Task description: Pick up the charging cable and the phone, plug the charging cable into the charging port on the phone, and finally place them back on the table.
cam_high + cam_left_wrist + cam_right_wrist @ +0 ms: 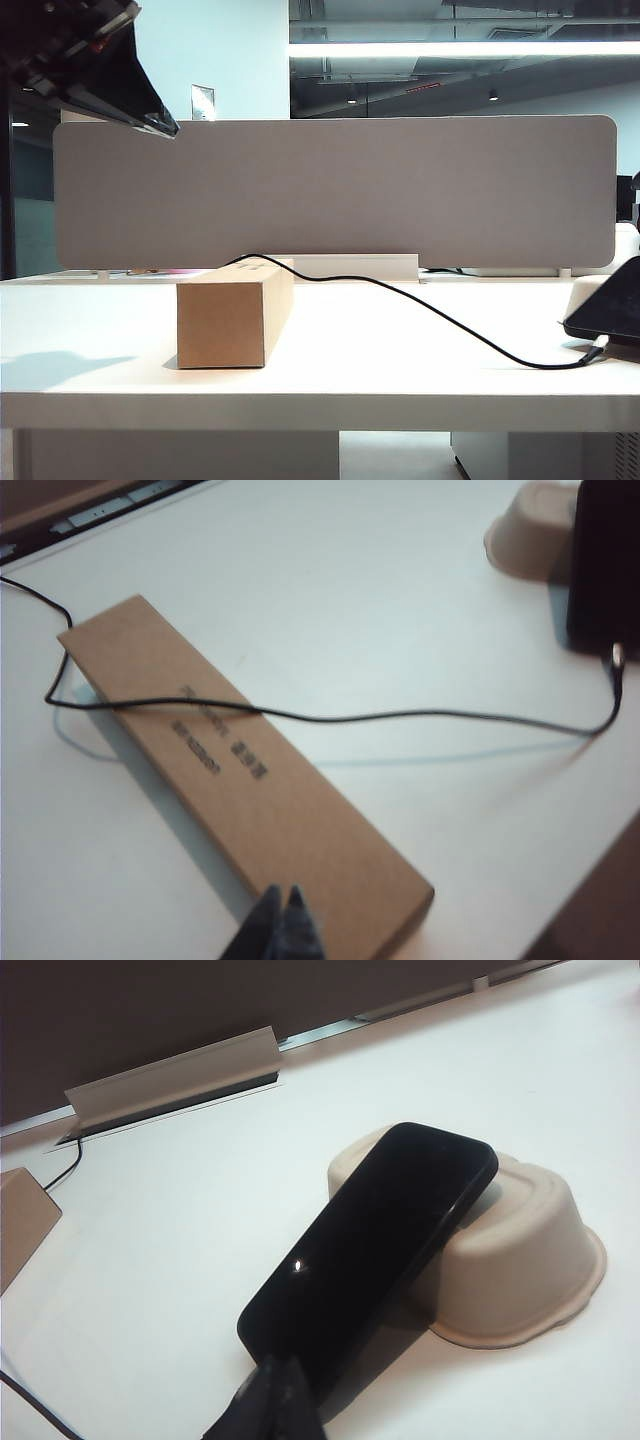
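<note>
The left gripper, fingers nearly closed, hangs above the box, which the cable crosses. The right gripper, closed and empty, sits by the phone propped on an upturned bowl near the desk's right edge. The plug meets the phone's edge; the joint is blurred.

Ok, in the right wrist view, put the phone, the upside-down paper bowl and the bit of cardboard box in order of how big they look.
1. the phone, nearest the camera, so its lead may be nearness.
2. the bowl, partly hidden under the phone.
3. the cardboard box, only a corner in frame.
</note>
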`<action>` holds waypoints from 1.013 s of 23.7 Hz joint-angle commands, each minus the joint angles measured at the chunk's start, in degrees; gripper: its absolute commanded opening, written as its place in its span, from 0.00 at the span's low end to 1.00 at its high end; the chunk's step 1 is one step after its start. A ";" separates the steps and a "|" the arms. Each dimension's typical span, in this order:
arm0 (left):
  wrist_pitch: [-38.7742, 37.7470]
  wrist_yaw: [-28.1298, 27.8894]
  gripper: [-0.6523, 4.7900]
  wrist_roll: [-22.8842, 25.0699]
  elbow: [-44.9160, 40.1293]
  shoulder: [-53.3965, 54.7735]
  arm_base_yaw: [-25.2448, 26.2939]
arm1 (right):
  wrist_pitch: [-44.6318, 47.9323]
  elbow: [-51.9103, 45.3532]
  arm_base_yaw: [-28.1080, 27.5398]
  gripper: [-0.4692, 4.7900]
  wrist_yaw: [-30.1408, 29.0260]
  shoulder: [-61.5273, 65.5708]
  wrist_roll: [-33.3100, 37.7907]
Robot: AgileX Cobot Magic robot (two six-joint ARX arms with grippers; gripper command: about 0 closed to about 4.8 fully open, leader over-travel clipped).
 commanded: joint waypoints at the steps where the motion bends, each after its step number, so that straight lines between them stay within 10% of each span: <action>1: 6.73 -4.09 0.11 -2.71 -3.06 -2.58 -0.11 | 0.39 -0.33 -0.02 0.08 0.33 0.00 -0.15; 7: 10.29 -13.97 0.11 -2.93 -8.37 -10.69 -0.61 | 0.39 -0.35 -0.02 0.08 0.31 -0.02 -0.15; 24: 14.60 -10.56 0.11 -10.19 -27.02 -37.92 14.10 | 0.31 -0.33 -0.13 0.08 0.33 -0.02 -0.17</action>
